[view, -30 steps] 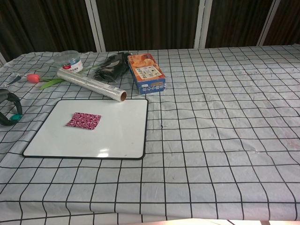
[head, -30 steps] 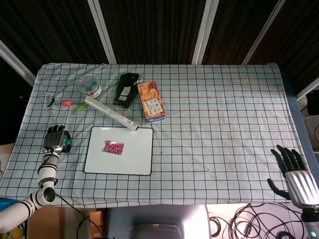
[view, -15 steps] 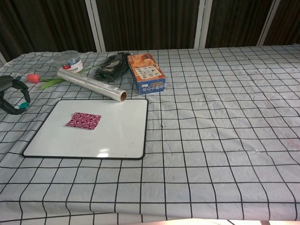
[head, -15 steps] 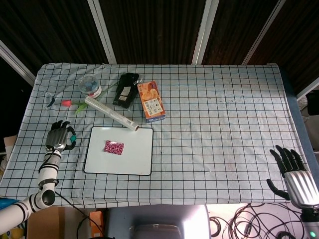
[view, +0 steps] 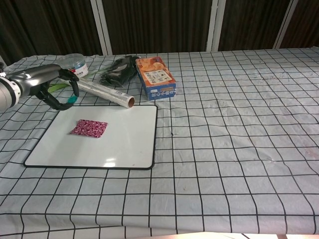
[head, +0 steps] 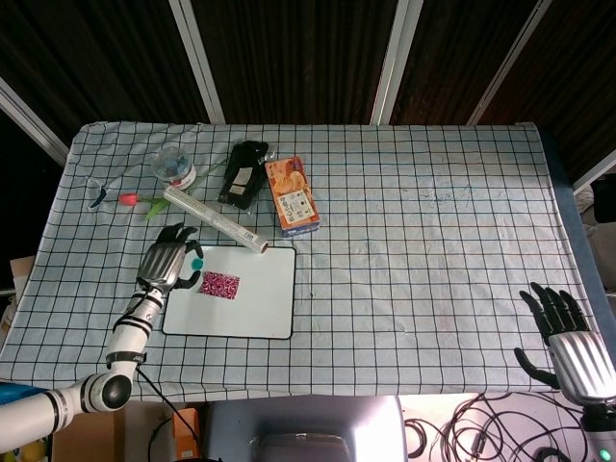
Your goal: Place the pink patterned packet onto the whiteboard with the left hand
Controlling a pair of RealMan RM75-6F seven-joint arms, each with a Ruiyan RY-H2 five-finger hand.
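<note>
1. Head view looks down on a table (head: 433, 289) covered by a white cloth with a black grid. Behind its far edge are dark panels split by pale slanted frames. Cables lie on the floor past the near edge.
2. The whiteboard (head: 260, 303) lies flat near the table's front left, black-rimmed. The packet (head: 219, 285), pink and patterned, lies flat on the board's left half, apart from every rim.
3. A foil roll (head: 214, 219) lies slantwise just beyond the board's far edge, one end close to the far rim. Further back stand an orange box (head: 292, 196), a black pouch (head: 243, 173) and a small clear tub (head: 174, 164). A red flower (head: 130, 199) lies near the table's left edge.
4. The left hand (head: 170, 264) hovers at the board's far left corner, fingers loosely curled and apart, holding a small teal object. In the chest view this hand (view: 59, 89) sits above the cloth beside the roll, a teal object at its fingertips.
5. The right hand (head: 570, 337) shows only in the head view, past the table's front right corner. Its fingers are spread and empty.
6. Compared with half a second ago, the left hand has moved from the table's left edge in to the board's corner. The packet, board and right hand are unmoved.
</note>
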